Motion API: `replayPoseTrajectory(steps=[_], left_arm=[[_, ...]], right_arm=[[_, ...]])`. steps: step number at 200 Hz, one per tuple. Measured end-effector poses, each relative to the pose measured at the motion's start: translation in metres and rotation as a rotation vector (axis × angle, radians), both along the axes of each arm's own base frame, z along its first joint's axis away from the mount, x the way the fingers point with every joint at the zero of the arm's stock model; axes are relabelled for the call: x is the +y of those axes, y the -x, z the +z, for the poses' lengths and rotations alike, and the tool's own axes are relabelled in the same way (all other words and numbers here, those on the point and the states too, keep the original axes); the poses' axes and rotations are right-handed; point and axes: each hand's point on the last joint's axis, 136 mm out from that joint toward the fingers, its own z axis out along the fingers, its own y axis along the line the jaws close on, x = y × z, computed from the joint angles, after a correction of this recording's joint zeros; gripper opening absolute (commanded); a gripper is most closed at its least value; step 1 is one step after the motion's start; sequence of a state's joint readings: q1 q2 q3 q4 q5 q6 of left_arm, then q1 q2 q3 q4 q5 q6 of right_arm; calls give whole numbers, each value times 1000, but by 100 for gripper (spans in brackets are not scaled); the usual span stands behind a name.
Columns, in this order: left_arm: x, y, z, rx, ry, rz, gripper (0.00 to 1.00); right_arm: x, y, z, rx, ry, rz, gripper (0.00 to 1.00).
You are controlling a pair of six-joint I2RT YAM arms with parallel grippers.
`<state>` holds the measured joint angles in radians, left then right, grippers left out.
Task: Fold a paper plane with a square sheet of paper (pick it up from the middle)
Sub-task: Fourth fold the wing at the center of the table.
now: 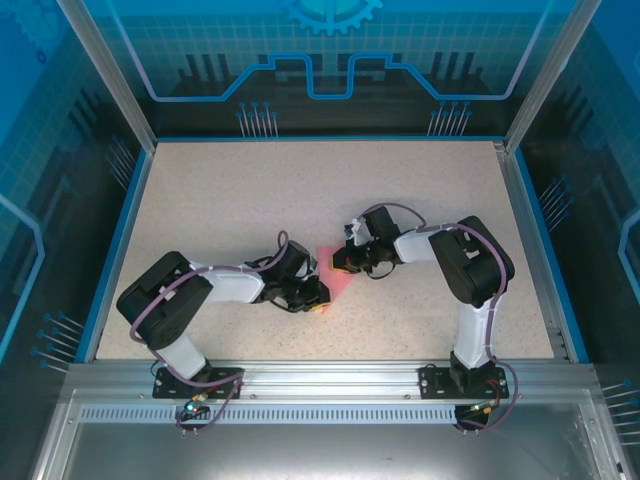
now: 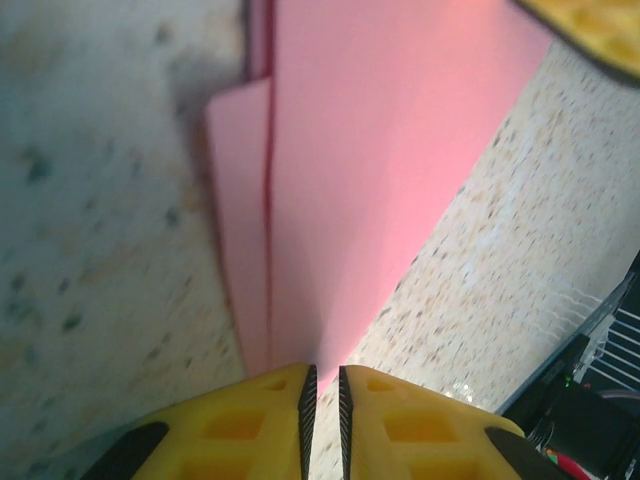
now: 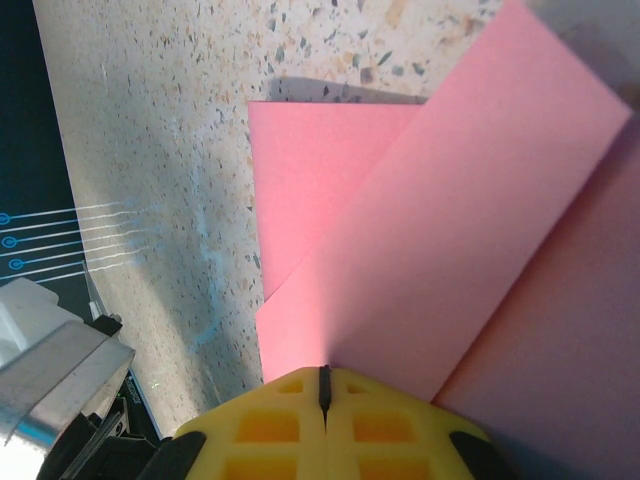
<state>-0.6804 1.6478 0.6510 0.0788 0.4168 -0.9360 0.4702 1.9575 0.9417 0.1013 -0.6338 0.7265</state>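
1. The pink sheet of paper (image 1: pixel 336 279) lies at the middle of the table, between the two grippers and already partly folded. The wrist views show a broad flap lifted over a narrower lower layer, with a sharp crease line between them.
2. The left gripper (image 2: pixel 323 400) has its yellow fingers drawn to a thin slit, and the near edge of the paper runs into that slit. It is not pinched there.
3. The right gripper (image 3: pixel 324 385) has its fingers pressed together on the foot of the long diagonal flap, which rises straight out of them.
4. Risk of tearing: only the right gripper grips the thin sheet. Any hard pull, or a twist by that arm, would likely rip or crumple it at the pinch point.
5. Risk of a crooked fold: the one hold is only on an edge. If it slips, the flap would probably spring back and the crease would land off the centre line.
6. Risk of collision: the fingertips work very near each other, so a small overshoot could knock them together and drag the sheet.
7. Risk of sliding: the lower layer seems to rest loose on a smooth top, so pressing a crease may push it along.
8. The speckled beige tabletop (image 1: pixel 250 200) has a blue rim (image 1: pixel 119 250) and an aluminium rail (image 1: pixel 330 378) at the near edge carrying the arm bases.
9. Blue printed panels (image 1: pixel 330 60) wall the enclosure.
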Motion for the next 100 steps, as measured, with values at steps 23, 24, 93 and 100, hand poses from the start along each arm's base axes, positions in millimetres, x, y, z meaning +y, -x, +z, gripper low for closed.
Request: replayPoseTrajectory(steps=[23,24,93,100], left_arm=[[3,6,0,14,-11,-6,18],[3,6,0,14,-11,-7,18],[6,3,37,-56,-21,-26,19],[5,-3,47,-87,-17,-19,19]], right_arm=[[0,0,0,5,6,-1,4],[0,0,0,5,7,-1,4],[-6,-2,3,8,85,-9,8],[-7,-2,5,4,94,-11,9]])
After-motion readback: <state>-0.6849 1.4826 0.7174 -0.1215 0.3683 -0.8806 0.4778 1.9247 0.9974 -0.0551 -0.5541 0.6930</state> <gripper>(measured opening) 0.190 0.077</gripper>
